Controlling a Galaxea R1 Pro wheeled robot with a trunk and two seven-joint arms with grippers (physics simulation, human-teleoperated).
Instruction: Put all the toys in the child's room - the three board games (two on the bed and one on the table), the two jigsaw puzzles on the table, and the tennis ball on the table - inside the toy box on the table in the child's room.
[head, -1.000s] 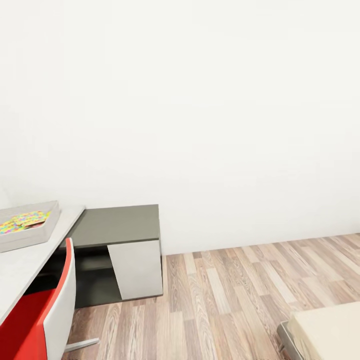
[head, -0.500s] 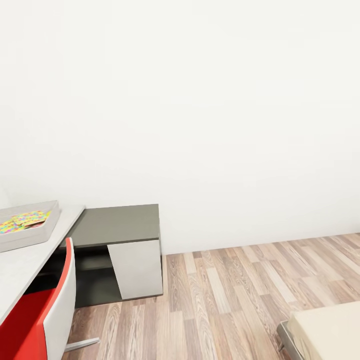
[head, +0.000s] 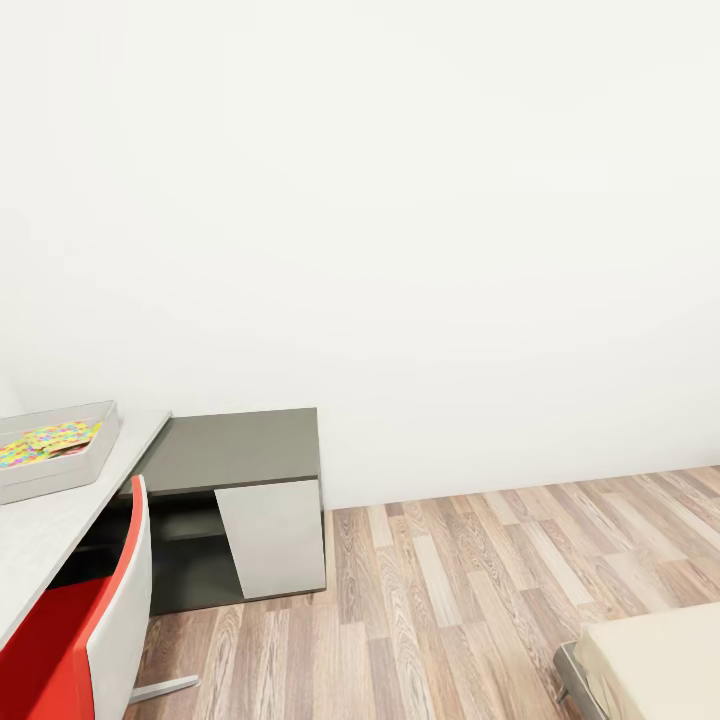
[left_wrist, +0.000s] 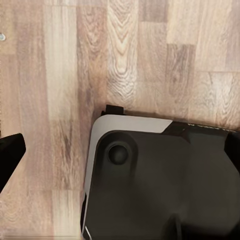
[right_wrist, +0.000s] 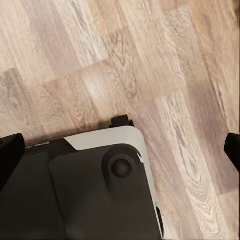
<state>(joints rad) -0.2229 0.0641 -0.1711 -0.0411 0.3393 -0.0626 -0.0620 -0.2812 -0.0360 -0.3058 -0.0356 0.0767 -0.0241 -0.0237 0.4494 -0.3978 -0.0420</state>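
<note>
— Floorboards (left_wrist: 65, 75) first: both wrist cameras look down on wood planks, and each one also shows a corner of the robot's own dark base (left_wrist: 160, 185) with its pale rim.

— And the pincers?

— Left gripper: one black finger (left_wrist: 10, 160) shows at each side edge of the picture, nothing between the fingers that I can see, so they are spread. Right gripper: a black fingertip (right_wrist: 9, 155) at one edge and a sliver of another at the opposite edge, well apart, with bare floor between them, so it stands spread and empty.

— Head view, nearest thing?

— A red and white chair (head: 95, 630) at the lower left, drawn up to the table (head: 60, 520). At the lower right, a corner of the bed (head: 660, 665).

— Where is the toy box?

— On the table at the far left, the toy box (head: 70, 462) sits near the wall end. A jigsaw puzzle (head: 45, 443) lies inside it, its bright pattern showing over the rim.

— Beyond that?

— The dark grey cabinet (head: 240, 450) with its white door (head: 275, 540) joins the table's end, and behind everything runs the plain white wall (head: 450, 250).
</note>
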